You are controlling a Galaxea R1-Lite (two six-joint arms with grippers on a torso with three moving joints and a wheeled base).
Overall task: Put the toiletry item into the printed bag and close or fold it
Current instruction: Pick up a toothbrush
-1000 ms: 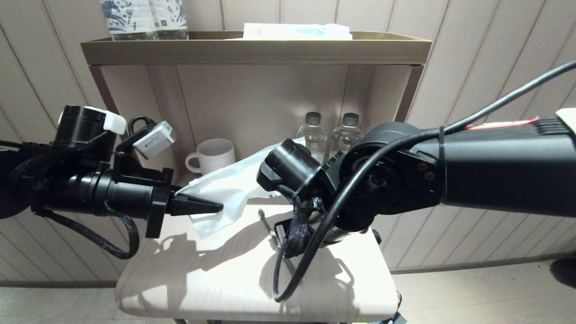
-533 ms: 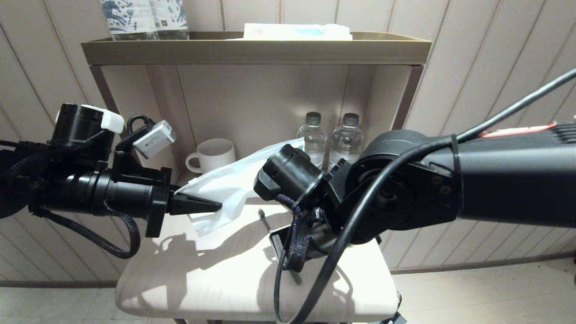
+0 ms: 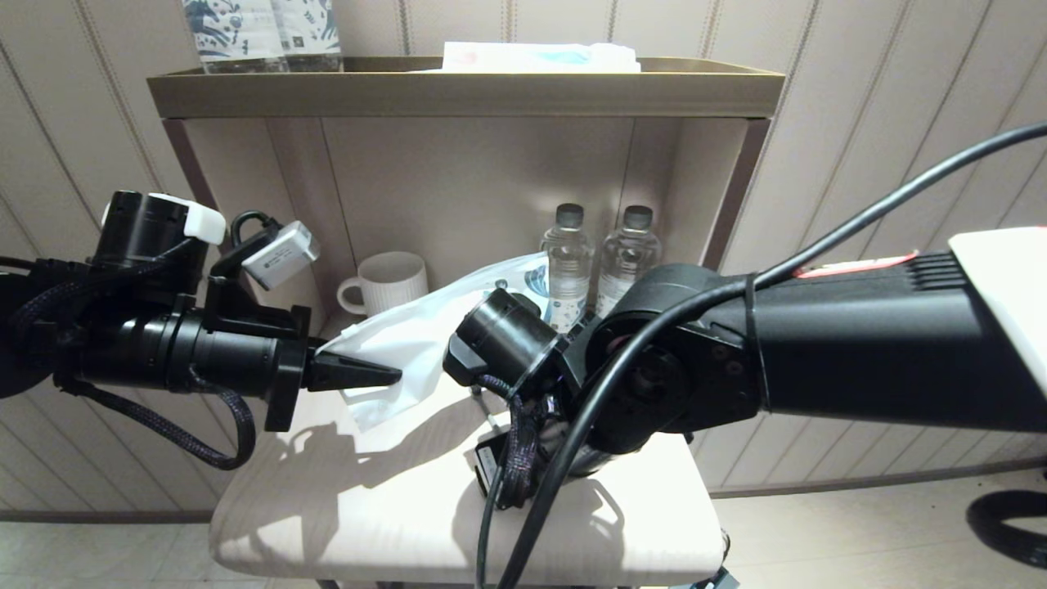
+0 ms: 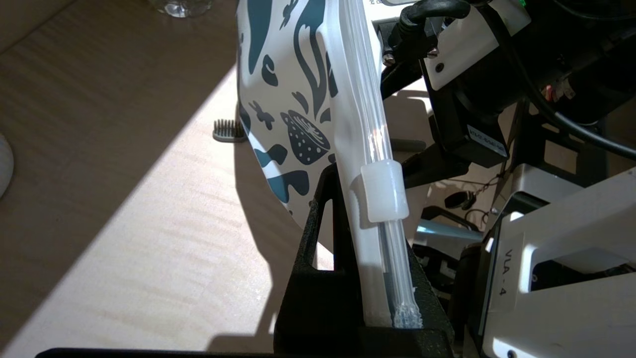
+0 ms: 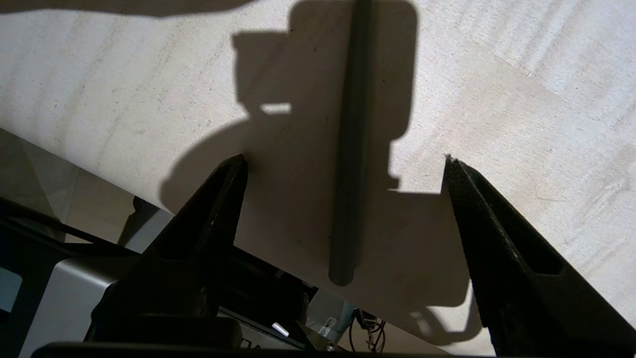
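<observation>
On the pale wooden tabletop (image 3: 343, 523) the right arm's bulky black wrist hides most of the toothbrush (image 5: 350, 149), a slim straight grey stick lying flat. The right gripper (image 5: 345, 161) hangs over its handle with jaws spread wide on either side, touching nothing. The left gripper (image 4: 367, 278) is clamped on the zip edge of the printed bag (image 3: 425, 339), a thin translucent white pouch with dark blue leaf print and a white slider (image 4: 382, 191). The bag hangs above the table, and the brush's bristle head (image 4: 227, 132) peeks out just beside it. Behind, in the shelf recess, stand a ribbed white mug (image 3: 391, 282) and 2 clear water bottles (image 3: 601, 254).
</observation>
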